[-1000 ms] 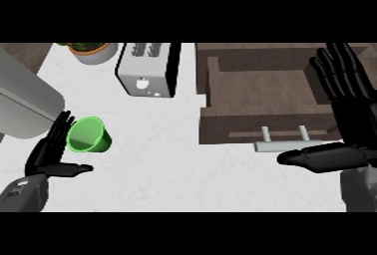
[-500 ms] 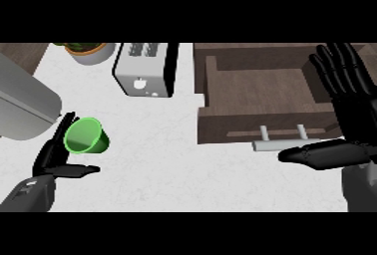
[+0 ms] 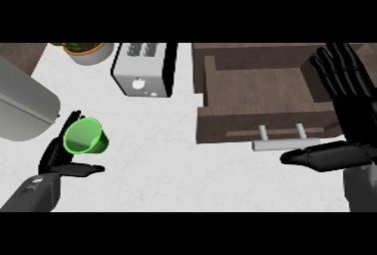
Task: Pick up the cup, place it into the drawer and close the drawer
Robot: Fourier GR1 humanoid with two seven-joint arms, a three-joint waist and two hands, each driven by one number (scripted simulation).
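Observation:
A green cup (image 3: pixel 86 137) stands upright on the white counter at the left, its mouth facing the view. My left hand (image 3: pixel 60 158) is open right behind and under it, fingers straight along the cup's left side and thumb stretched out below it; the fingers do not curl round the cup. The open wooden drawer (image 3: pixel 258 94) sits at the upper right, with a metal handle (image 3: pixel 287 142) on its front. My right hand (image 3: pixel 344 109) is open at the right edge, fingers up over the drawer's right side, thumb pointing left below the handle.
A white toaster (image 3: pixel 143 69) stands at the top middle, left of the drawer. A potted plant (image 3: pixel 88 51) is at the top left. A large grey metal vessel (image 3: pixel 22 107) fills the left edge, close to the cup.
My left hand has slid right and up to the cup, its fingers now against the cup's side. The cup and my right hand have barely moved.

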